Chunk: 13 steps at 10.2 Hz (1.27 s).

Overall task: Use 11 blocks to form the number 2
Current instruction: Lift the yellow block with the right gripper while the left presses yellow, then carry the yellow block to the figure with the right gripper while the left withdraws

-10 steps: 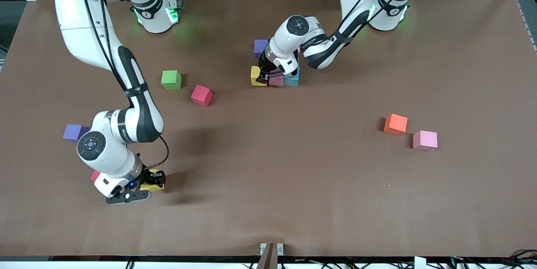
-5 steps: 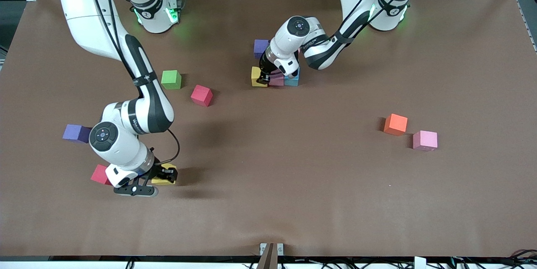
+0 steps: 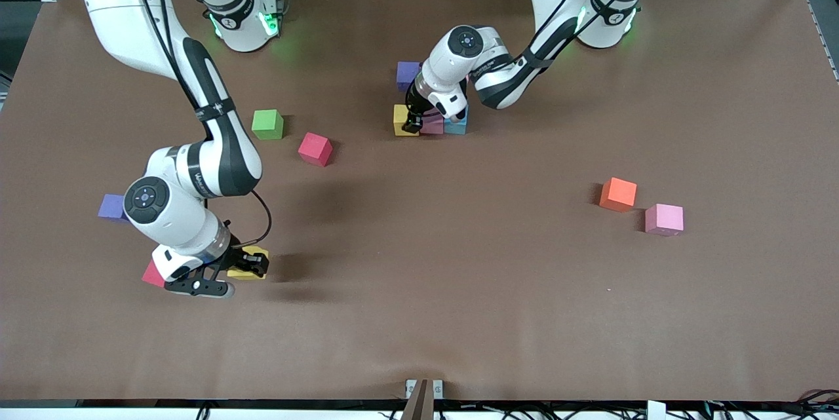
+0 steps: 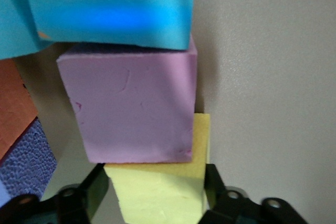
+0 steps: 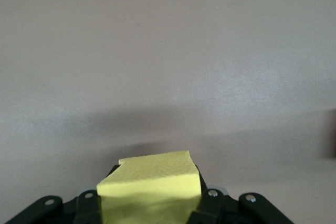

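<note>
A started figure of blocks lies mid-table: a yellow block (image 3: pixel 401 120), a pink one (image 3: pixel 432 126) and a light blue one (image 3: pixel 459 124) in a row, with a purple block (image 3: pixel 408 73) just farther from the front camera. My left gripper (image 3: pixel 413 121) is open around that yellow block (image 4: pixel 157 195), with a gap at one finger. The pink block (image 4: pixel 131 108) and blue block (image 4: pixel 105 9) lie beside it. My right gripper (image 3: pixel 249 265) is shut on a second yellow block (image 5: pixel 152 182), well above the table toward the right arm's end.
Loose blocks: a green one (image 3: pixel 267 124) and a red one (image 3: pixel 315 149) between the arms, a purple one (image 3: pixel 110 206) and a red one (image 3: pixel 151 274) partly hidden by the right wrist, and orange (image 3: pixel 618 194) and pink (image 3: pixel 664 219) toward the left arm's end.
The left gripper has opened off the yellow block in the row. The right arm has carried its yellow block a little away from the front camera.
</note>
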Each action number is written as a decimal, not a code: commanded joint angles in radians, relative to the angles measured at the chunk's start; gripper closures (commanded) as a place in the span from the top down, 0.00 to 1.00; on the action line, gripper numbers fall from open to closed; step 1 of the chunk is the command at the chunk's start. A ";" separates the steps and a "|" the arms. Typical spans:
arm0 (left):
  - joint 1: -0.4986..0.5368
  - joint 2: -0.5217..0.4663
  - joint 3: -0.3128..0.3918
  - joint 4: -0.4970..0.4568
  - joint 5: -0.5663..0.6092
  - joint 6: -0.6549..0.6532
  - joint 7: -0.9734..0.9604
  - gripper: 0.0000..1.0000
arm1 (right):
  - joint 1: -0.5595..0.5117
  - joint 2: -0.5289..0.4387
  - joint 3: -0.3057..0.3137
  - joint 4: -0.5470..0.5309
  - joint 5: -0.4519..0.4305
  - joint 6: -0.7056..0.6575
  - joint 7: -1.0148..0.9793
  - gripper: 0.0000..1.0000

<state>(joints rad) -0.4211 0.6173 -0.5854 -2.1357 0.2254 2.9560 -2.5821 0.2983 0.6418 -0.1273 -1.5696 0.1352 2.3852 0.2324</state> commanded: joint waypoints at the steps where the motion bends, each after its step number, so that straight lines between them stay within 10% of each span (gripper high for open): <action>1: 0.010 -0.007 -0.007 0.010 0.029 -0.029 0.005 1.00 | 0.002 -0.039 0.005 -0.041 0.007 0.002 0.030 0.56; 13: 0.122 -0.260 -0.077 0.182 0.025 -0.481 0.118 1.00 | 0.109 -0.174 0.003 -0.206 0.007 -0.011 0.158 0.56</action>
<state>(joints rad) -0.3360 0.3621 -0.6522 -1.9971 0.2322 2.5463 -2.5173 0.3603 0.5487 -0.1228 -1.6785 0.1365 2.3699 0.3290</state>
